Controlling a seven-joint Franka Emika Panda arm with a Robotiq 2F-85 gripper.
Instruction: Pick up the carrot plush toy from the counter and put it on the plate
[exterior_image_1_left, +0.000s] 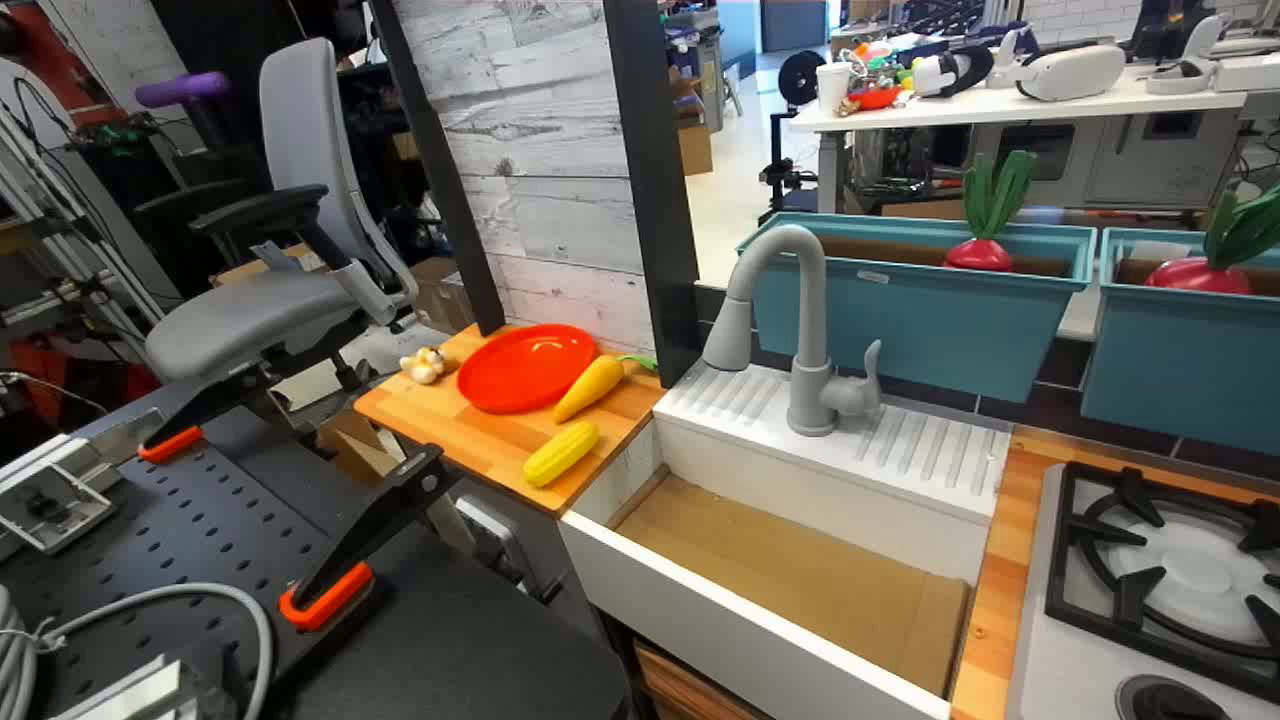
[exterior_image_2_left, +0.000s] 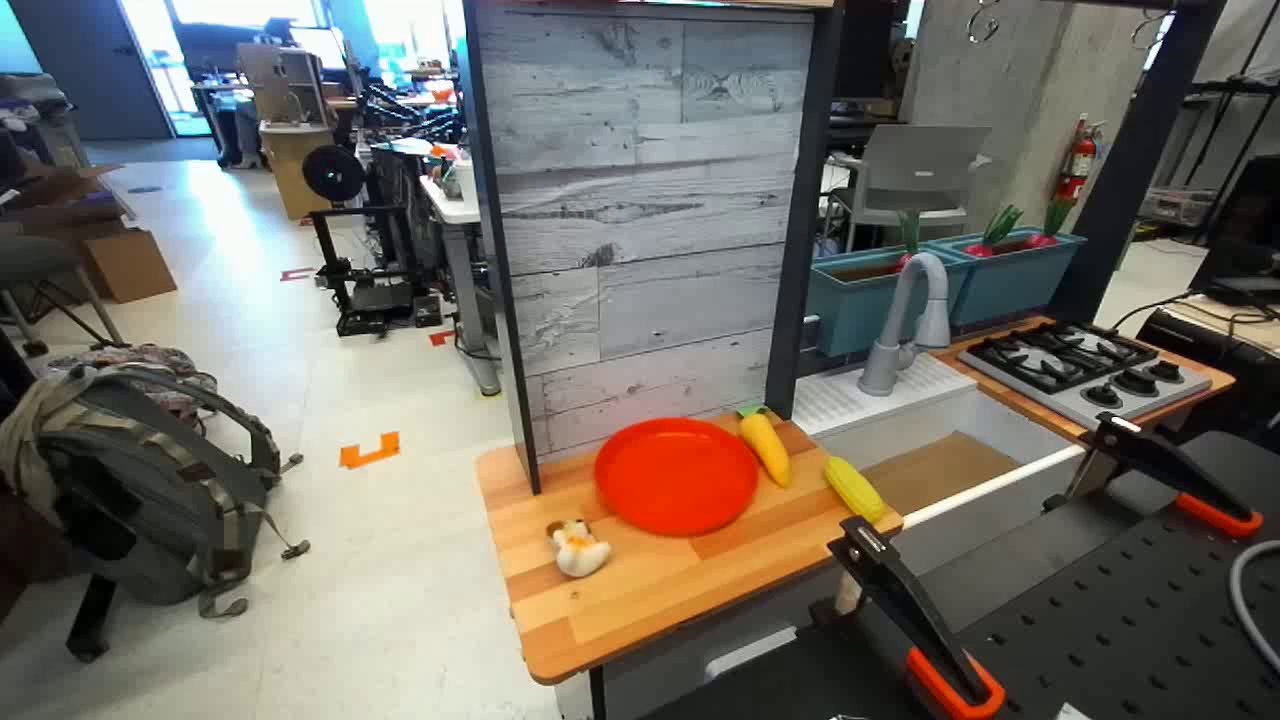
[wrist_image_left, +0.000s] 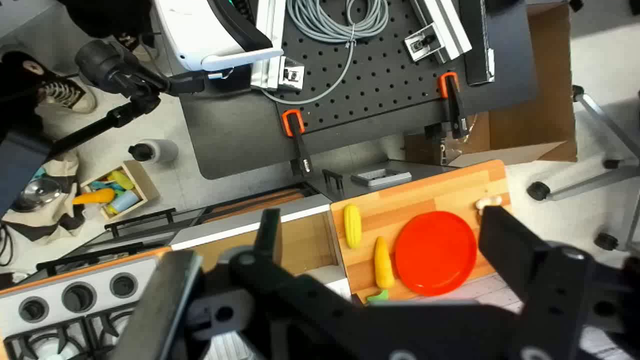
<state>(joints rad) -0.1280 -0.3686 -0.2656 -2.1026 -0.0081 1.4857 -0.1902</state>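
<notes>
The carrot plush toy (exterior_image_1_left: 590, 388) is yellow-orange with a green top and lies on the wooden counter. It shows in both exterior views (exterior_image_2_left: 766, 450) and in the wrist view (wrist_image_left: 383, 265). It lies close beside the rim of the red plate (exterior_image_1_left: 520, 372); whether they touch is hard to tell. The plate also shows in the exterior view (exterior_image_2_left: 675, 478) and in the wrist view (wrist_image_left: 435, 253), and nothing lies on it. My gripper (wrist_image_left: 381, 225) is open and empty, high above the counter, its fingers wide apart. It shows only in the wrist view.
A yellow corn toy (wrist_image_left: 352, 226) lies near the counter's sink edge. A small white toy (exterior_image_2_left: 577, 548) lies on the plate's far side from the carrot. A grey faucet (exterior_image_1_left: 812, 320) rises behind the sink (exterior_image_1_left: 745, 640). A wood-look panel (exterior_image_2_left: 650, 230) stands behind the plate. Black clamps (exterior_image_1_left: 365, 530) stick up nearby.
</notes>
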